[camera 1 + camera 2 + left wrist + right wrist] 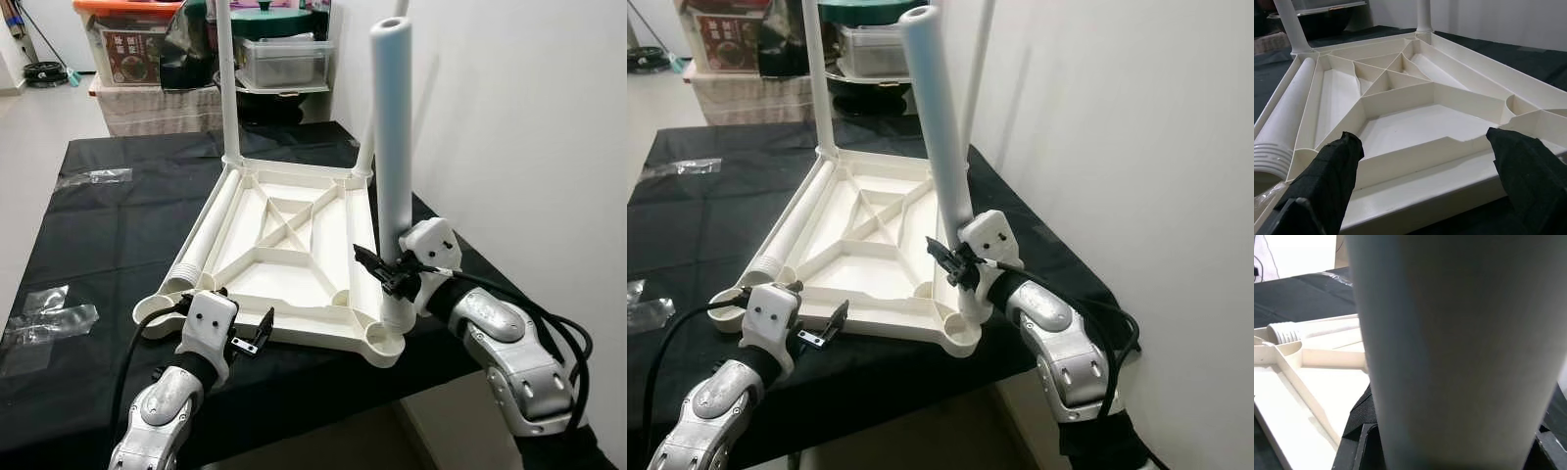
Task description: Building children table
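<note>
- The surface [108, 235] was a table draped in black cloth, standing close to a white wall on the robot's right.
- On it lay the upside-down cream plastic tabletop [284, 245] of the children's table, its ribbed underside facing up, with a cross of ribs in the middle and a round socket at each corner.
- Two thin white legs [224, 78] stood upright in the two far corner sockets.
- A third leg, the thick white plastic tube [392, 127], was held nearly upright at the near right corner socket, not yet in it, tilted a little.
- A fourth white tube with a ridged end [201, 240] lay loose inside the tabletop along its left edge, the ridged end towards the near left corner.
- The right hand [389, 271] was clamped around the lower part of the upright tube, just above the socket; in the right wrist view the tube [1449, 352] sat between the black fingers.
- The left hand [253, 338] hovered at the near edge of the tabletop, its two black fingers [1327, 181] spread wide with nothing between them.
- Crumpled clear plastic wrapping [44, 318] lay on the cloth near the left edge, and another piece [96, 177] further back.
- Behind the surface stood storage boxes [127, 44] and a clear container [284, 61].
</note>
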Controlling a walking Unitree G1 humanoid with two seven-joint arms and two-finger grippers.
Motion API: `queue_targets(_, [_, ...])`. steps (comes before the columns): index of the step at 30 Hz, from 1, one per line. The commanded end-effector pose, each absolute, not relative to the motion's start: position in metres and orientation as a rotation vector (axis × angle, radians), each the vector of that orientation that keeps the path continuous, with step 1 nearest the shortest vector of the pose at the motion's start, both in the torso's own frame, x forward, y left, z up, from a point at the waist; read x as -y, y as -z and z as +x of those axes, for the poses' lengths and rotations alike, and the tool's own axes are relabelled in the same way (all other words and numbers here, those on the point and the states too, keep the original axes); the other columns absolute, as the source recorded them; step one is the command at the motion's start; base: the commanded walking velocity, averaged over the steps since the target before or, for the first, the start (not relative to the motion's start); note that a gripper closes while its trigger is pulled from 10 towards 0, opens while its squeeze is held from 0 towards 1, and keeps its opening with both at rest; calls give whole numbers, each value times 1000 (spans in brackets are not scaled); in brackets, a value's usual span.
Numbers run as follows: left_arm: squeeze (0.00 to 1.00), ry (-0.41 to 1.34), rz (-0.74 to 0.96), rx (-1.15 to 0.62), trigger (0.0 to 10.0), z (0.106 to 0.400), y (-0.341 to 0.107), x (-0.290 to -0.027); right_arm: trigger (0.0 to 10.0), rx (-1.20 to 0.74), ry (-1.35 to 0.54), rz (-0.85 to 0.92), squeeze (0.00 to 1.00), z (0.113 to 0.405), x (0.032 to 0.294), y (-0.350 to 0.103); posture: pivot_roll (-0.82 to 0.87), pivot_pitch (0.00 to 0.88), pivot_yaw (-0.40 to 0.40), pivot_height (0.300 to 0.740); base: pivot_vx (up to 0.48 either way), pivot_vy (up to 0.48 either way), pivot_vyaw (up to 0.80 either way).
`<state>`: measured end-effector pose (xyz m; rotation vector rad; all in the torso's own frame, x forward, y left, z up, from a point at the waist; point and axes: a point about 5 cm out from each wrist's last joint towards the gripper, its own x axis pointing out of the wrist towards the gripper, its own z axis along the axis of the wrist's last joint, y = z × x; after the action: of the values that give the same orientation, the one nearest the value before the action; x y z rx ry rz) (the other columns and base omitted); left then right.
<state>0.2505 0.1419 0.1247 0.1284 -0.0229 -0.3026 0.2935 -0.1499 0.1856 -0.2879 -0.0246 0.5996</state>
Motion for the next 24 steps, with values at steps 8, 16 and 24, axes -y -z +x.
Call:
queue_targets(8, [0, 287, 149, 17, 10000, 253, -123, -147, 10000, -225, -716, -262, 0, 272, 145, -139, 10, 0, -55, 740, 0, 0, 0])
queue_targets(16, [0, 289, 149, 20, 10000, 254, -124, -147, 10000, -186, -757, -244, 0, 269, 139, -147, 8, 0, -54, 740, 0, 0, 0])
queue_targets(24, [0, 284, 149, 17, 10000, 254, -122, -147, 10000, -201, -712, -210, 0, 277, 139, -142, 21, 0, -70, 740, 0, 0, 0])
